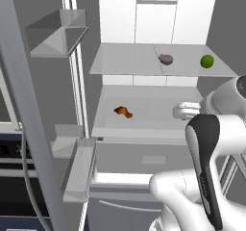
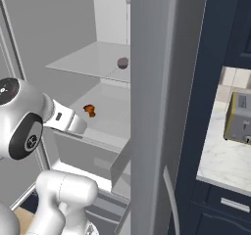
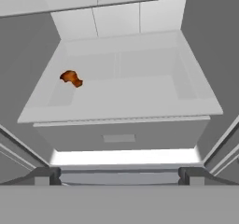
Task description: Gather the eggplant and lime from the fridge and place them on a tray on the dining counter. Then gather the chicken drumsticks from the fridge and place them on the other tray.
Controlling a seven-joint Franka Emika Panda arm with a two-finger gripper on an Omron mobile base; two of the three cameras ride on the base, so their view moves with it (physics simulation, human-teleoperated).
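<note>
**Jaws wide open, empty, parked at the fridge mouth — nothing picked yet**

Left base view: jaws spread fully, holding nothing. Gripper [image 1: 185, 110] pointing into the open fridge [image 1: 91, 81] at about upper-shelf height, tilted down towards the lower shelf. Eggplant [image 1: 166, 59] up on the upper shelf [image 1: 125, 61], beyond the jaws and a little to their left. Lime [image 1: 207, 61] on the same shelf, beyond and slightly right, well apart from the eggplant. One chicken drumstick [image 1: 123, 111] on the lower shelf [image 1: 144, 121], below the jaws and well off to their left. Other drumsticks: can't spot any.

Right base view: forearm reaching in towards the lower shelf, a finger showing past the wrist. Eggplant [image 2: 122, 62] ahead of the hand, drumstick [image 2: 89, 110] just ahead of it on the shelf below. Fridge door edge blocks the lime's side.

Hand view: finger tips [image 3: 42, 175] standing far apart at the bottom. Looking straight over the lower shelf [image 3: 121, 97]; drumstick [image 3: 71, 78] ahead and left of the jaws' line. Top surface of the upper shelf along the top edge.

Judgement: first step in hand, fetching eggplant or lime; both untouched. Aim currently too low for either. Next move calls for tilting the hand up from its downward aim, lining up on the eggplant, going in open, closing. Drumstick waits for the second tray.
</note>
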